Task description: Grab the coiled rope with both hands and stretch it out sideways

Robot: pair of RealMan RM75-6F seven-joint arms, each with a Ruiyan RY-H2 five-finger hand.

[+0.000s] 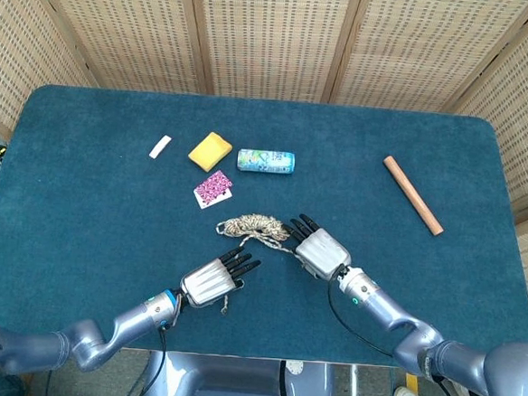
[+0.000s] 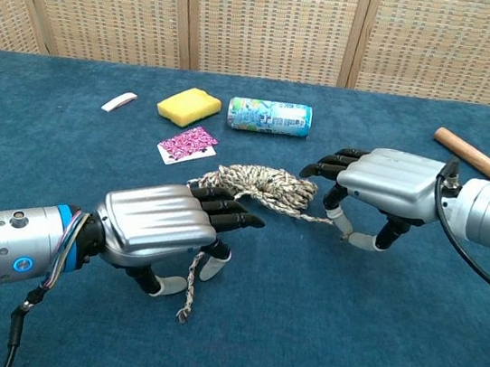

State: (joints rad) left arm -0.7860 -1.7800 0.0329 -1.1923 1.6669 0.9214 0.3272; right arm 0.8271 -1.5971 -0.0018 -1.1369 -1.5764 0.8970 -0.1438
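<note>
Rope, one coil, lies on the blue bench between two robot hands. Landmark: the coil.

Left robot hand sits just near-left of the coil, palm down, fingers extended toward it. One loose tail of the rope runs from the coil under this hand, its end hanging out beneath the palm in chest view. Whether the thumb pinches the tail: cannot tell.

Right robot hand sits just right of the coil, palm down, dark fingers reaching toward it. A second strand leads from the coil to the thumb area below the palm; grasp cannot be confirmed.

Other items, one each: drink can beyond the coil; yellow sponge beyond and left; patterned card just beyond-left; white stick further left; wooden dowel well right.
</note>
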